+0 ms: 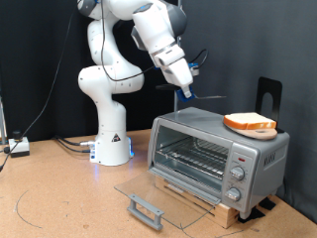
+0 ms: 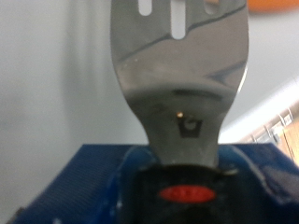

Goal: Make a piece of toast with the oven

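Silver-grey oven [image 1: 218, 156], glass door [image 1: 158, 196] dropped open, wire rack exposed. On its roof, toward the exterior view's right: piece of toast [image 1: 250, 123], pale face, golden-brown crust. Above the oven's rear, gripper [image 1: 185, 87] clamped on a metal spatula [image 2: 179, 58].

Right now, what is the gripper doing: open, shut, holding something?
Gripper: shut on the spatula, held in the air above the oven, whose door is open. The piece of toast lies on top of the oven.
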Tool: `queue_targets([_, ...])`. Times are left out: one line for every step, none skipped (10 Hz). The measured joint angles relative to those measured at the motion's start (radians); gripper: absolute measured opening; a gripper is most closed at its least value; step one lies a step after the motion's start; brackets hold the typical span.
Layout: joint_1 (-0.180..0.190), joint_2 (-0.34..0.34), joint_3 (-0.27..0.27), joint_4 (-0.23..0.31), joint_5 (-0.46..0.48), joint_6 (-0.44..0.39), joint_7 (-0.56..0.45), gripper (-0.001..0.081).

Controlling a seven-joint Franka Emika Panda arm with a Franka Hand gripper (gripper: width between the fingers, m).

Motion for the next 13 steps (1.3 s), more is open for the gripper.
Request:
queue_targets([-0.035,-0.001,-0.019,0.001,-0.019,-0.016,0.003,0.0397])
queue_targets([-0.065,-0.001,-0.044,0.003,-0.042,-0.035,0.000,0.0397])
queue_targets([-0.090,-0.001,-0.075,0.006,-0.069,-0.062,-0.015,0.0397])
queue_targets([-0.111,-0.001,-0.111,0.010,-0.100,-0.096,-0.048,0.0397])
queue_targets([-0.129,-0.001,-0.153,0.017,-0.140,-0.145,-0.094,0.0397])
queue_targets([-0.145,-0.002,-0.193,0.021,-0.178,-0.186,-0.140,0.0397])
queue_targets([-0.162,-0.002,-0.229,0.022,-0.217,-0.215,-0.187,0.0397])
queue_targets([-0.171,-0.003,-0.248,0.022,-0.232,-0.229,-0.220,0.0397])
queue_targets([-0.171,-0.001,-0.246,0.023,-0.231,-0.229,-0.214,0.0397])
queue_targets([-0.171,0.001,-0.237,0.024,-0.230,-0.215,-0.202,0.0397])
queue_targets([-0.173,0.008,-0.214,0.024,-0.242,-0.199,-0.172,0.0397])
queue_targets([-0.179,0.024,-0.173,0.028,-0.282,-0.191,-0.126,0.0397])
queue_targets([-0.187,0.053,-0.123,0.036,-0.317,-0.169,-0.081,0.0397])
